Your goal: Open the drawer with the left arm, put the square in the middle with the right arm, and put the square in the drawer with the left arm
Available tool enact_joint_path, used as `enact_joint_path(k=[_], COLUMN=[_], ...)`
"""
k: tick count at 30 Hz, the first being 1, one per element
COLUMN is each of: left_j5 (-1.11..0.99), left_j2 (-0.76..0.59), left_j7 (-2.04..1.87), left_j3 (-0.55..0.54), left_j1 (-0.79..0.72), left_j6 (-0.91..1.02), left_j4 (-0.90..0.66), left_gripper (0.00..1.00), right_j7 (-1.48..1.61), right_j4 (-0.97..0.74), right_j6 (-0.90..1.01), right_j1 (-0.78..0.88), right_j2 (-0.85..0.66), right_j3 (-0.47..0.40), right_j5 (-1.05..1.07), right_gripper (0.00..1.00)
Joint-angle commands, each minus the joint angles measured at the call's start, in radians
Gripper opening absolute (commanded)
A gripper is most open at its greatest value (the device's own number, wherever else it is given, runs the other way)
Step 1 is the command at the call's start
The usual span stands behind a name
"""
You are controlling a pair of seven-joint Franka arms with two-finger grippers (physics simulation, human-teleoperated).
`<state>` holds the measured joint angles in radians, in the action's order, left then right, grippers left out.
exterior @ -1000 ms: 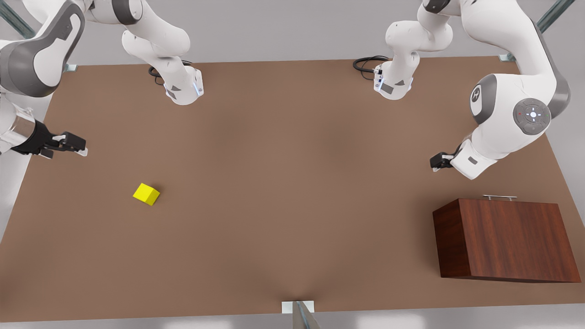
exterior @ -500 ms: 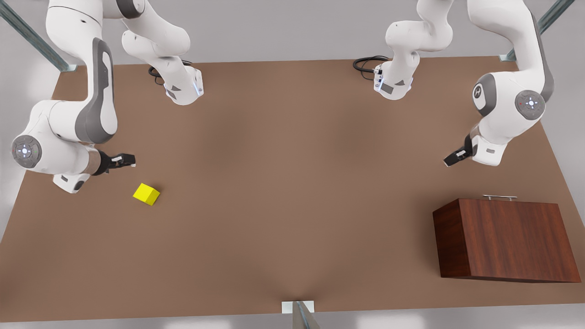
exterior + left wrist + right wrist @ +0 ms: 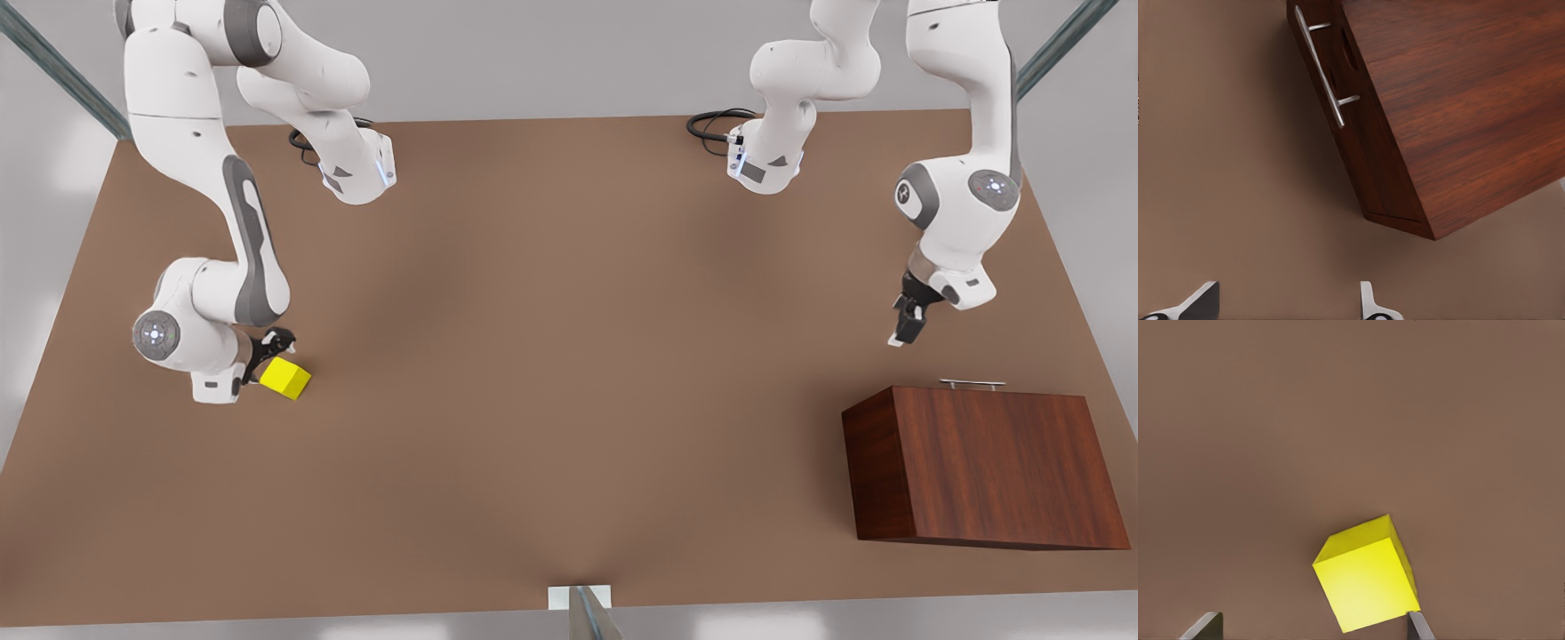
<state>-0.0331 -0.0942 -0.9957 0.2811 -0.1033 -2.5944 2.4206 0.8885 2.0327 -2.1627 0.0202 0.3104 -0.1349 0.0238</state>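
Your right gripper (image 3: 271, 345) hangs spread just over the square (image 3: 285, 378), a bright yellow cube near the table's (image 3: 551, 373) edge at the front view's left. Your left gripper (image 3: 905, 324), fingers apart, hovers near the closed drawer's (image 3: 1358, 143) handle (image 3: 973, 384); bare tabletop lies between.

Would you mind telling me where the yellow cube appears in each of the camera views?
Front view: the yellow cube sits on the tabletop at the front view's left, beside the right gripper.
Right wrist view: the cube lies close to the open fingers.
Left wrist view: not in it.
Shared landmark: the brown tabletop.
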Motion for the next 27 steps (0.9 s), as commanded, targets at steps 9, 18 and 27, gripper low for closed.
enact_joint_path(k=[9,18,27], left_j5=[-0.008,-0.117,-0.122], left_j2=[0.056,0.129,0.186], left_j7=[-0.607,-0.543,-0.526], left_j3=[0.085,0.087,0.089], left_j1=[0.001,0.013,0.027], left_j6=[-0.233,-0.3,-0.375], left_j4=[0.041,0.038,0.023], left_gripper=[1.0,1.0,1.0], right_j7=[0.912,0.92,0.9], right_j4=[0.081,0.123,0.158], right_j6=[-0.339,-0.364,-0.381], right_j1=[-0.022,-0.029,-0.042], right_j2=[0.055,0.072,0.087], right_j3=[0.003,0.004,0.004], right_j5=[0.016,0.018,0.126], right_gripper=[1.0,1.0,1.0])
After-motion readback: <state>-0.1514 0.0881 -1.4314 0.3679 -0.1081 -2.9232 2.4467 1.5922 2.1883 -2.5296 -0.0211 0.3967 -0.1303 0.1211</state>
